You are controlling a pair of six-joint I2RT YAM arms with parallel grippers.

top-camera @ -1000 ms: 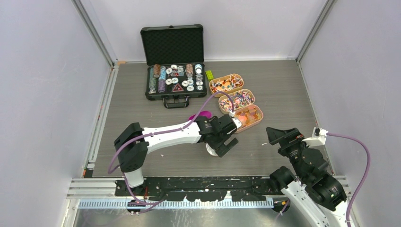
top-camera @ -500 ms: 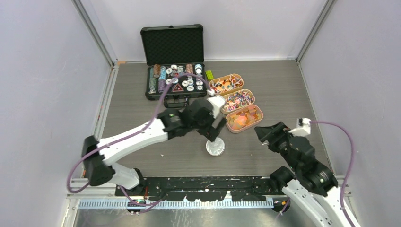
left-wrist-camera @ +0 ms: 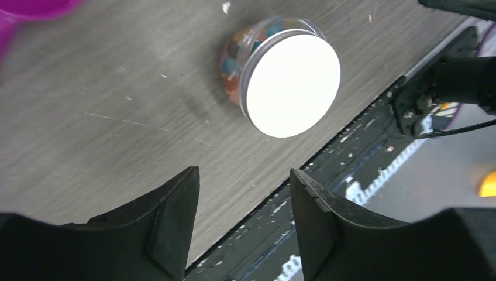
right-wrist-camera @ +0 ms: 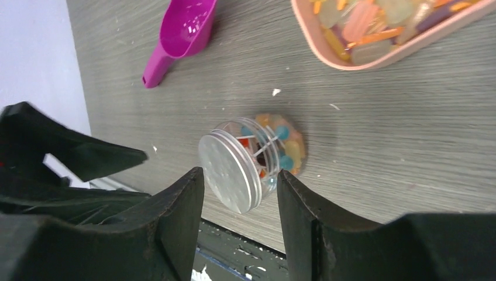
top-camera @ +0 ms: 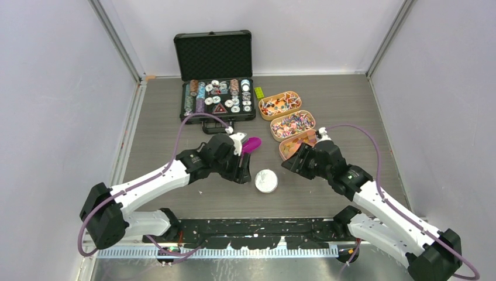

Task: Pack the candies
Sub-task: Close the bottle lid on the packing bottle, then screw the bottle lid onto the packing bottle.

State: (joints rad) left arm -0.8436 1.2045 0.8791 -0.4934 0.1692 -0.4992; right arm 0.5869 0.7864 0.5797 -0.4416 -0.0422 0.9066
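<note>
Under both claws we see a grey wood-grain table (top-camera: 351,99). At its far end, well beyond both claws, a black hard case (top-camera: 213,55) sits with its lid up and rows of round poker chips (top-camera: 202,96) inside.

Left claw (left-wrist-camera: 243,181): jaws spread wide, nothing between them, held low over the table. Right claw (right-wrist-camera: 240,175): also wide open and empty.

Three peach oval trays (top-camera: 271,127) sit in a row on the far side of the right claw. The nearest tray is partly hidden under that claw in the top view, and its rim shows at the upper right in the right wrist view. All three hold loose mixed-colour candies (top-camera: 281,104).

A clear round plastic jar with a white screw lid (top-camera: 267,181) stands upright on the table between the two claws, just beside the left one and near the right one. We see neither claw touching it. In the left wrist view it sits ahead of the fingertips, off to the right. In the right wrist view it shows in the gap between the fingers, past their tips. The lid is on, and more candies show through the wall: orange, blue, red.

A magenta plastic scoop (top-camera: 251,144) lies flat on the table just beyond the left claw, on its far side, with the bowl pointing toward the trays. Whether the bowl is loaded, we cannot tell.

A small yellow-green block (top-camera: 258,92) sits well beyond both claws, between the case and the farthest tray.
</note>
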